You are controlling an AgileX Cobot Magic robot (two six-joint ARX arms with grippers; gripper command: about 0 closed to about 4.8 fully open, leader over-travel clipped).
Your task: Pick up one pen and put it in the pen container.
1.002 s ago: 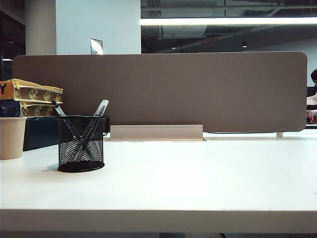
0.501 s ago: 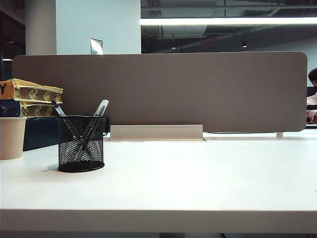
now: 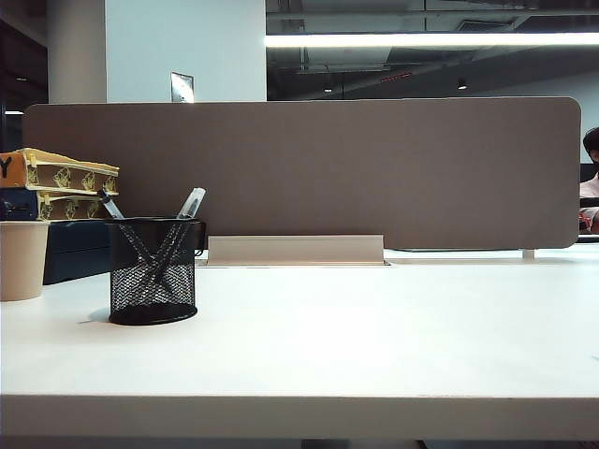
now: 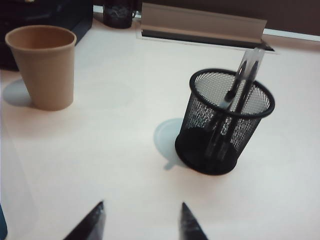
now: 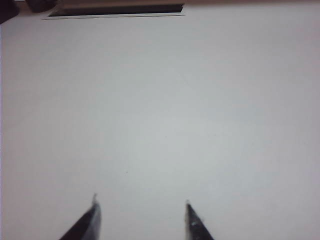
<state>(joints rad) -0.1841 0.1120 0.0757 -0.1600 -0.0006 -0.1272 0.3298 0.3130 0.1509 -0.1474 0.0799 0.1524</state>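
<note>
Nearest, the left gripper [image 4: 141, 222] hangs above bare table [image 4: 115, 165], jaws part open and holding nothing. Just beyond it stands the container [image 4: 225, 122], upright, with two pens inside; the pen [image 4: 243, 80] leans on the rim, long axis tilted up and away from the gripper. A beige cup [image 4: 42, 65] stands well apart to one side. The right gripper [image 5: 141, 220] is likewise parted and empty, over blank tabletop with no pen in its view. Judgement: the left arm is nearer; no pen lies loose on the table.
</note>
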